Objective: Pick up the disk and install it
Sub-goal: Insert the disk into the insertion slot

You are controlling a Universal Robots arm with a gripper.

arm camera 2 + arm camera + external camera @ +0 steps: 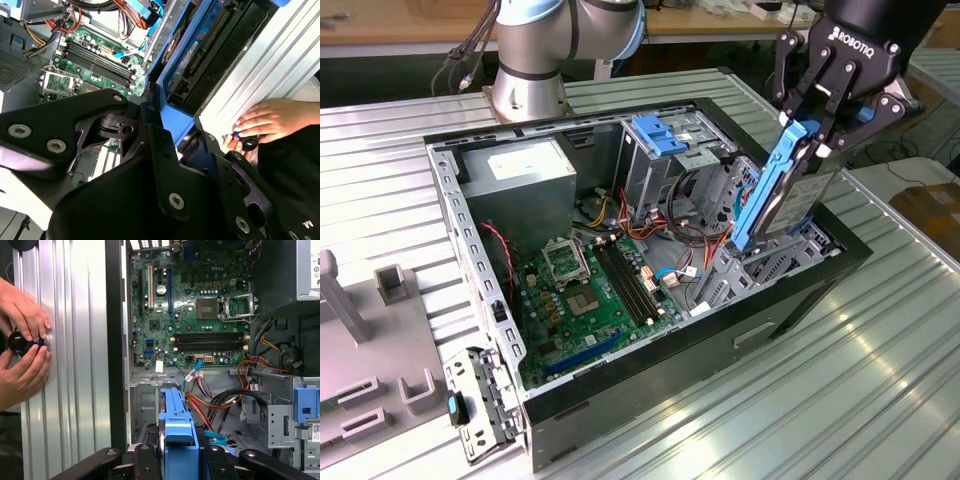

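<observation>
Within the hand (811, 132), tilted blue-railed dark disk (800, 196)

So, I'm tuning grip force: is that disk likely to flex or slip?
Probably stiff: the disk shows no bend though the gripper holds only its upper end. Its blue plastic rails look smooth, so it might pivot or slip under a light pinch.

Our workshop setting
We see a ribbed metal table (880, 380), glare at four o'clock in the exterior view; a wooden bench (400, 20) at eleven o'clock.
</observation>
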